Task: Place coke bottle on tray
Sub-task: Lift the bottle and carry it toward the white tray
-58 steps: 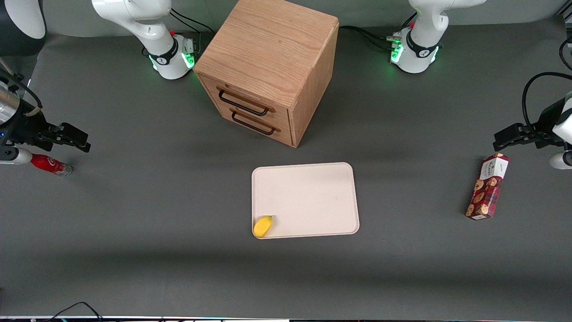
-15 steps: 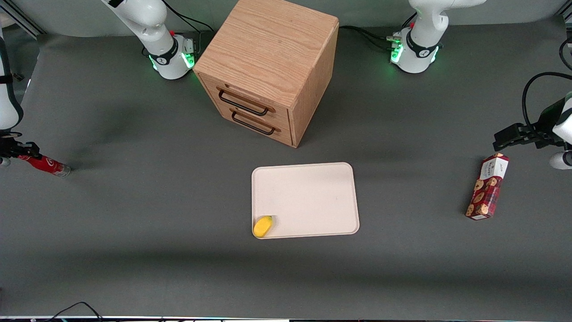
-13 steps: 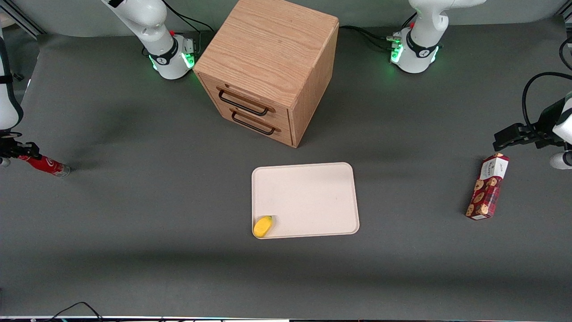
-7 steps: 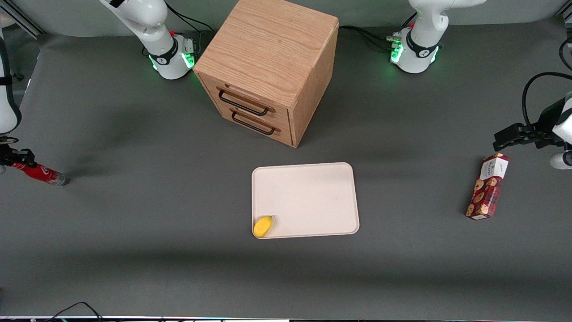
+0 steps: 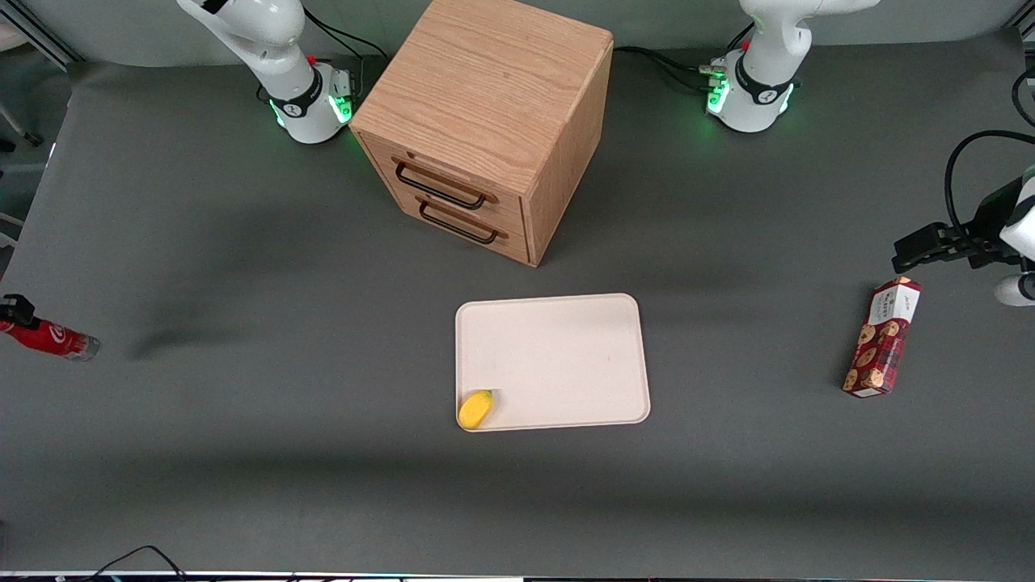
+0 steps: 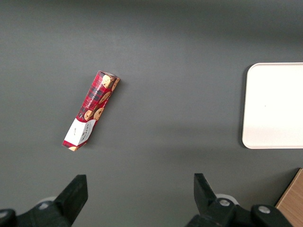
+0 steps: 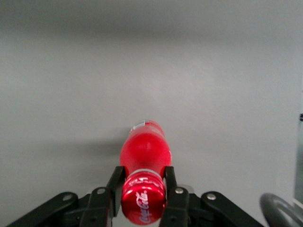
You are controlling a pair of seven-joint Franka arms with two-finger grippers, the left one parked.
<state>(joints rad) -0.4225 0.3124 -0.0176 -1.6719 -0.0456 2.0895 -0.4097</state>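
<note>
Pincer [image 7: 142, 198] clamped on coke bottle [image 7: 144, 156] at its capped neck, held above the worktop [image 5: 242, 453] at the working arm's end, well apart from tray [image 5: 558, 356].

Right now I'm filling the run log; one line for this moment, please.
phase: carry | claw: shut on coke bottle, at working arm's end | tray: no bottle, yellow object in corner

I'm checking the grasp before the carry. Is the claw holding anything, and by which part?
Yes. The claw is shut on the coke bottle, gripping it at the capped neck end, off the tray, toward the working arm's end of the table.
</note>
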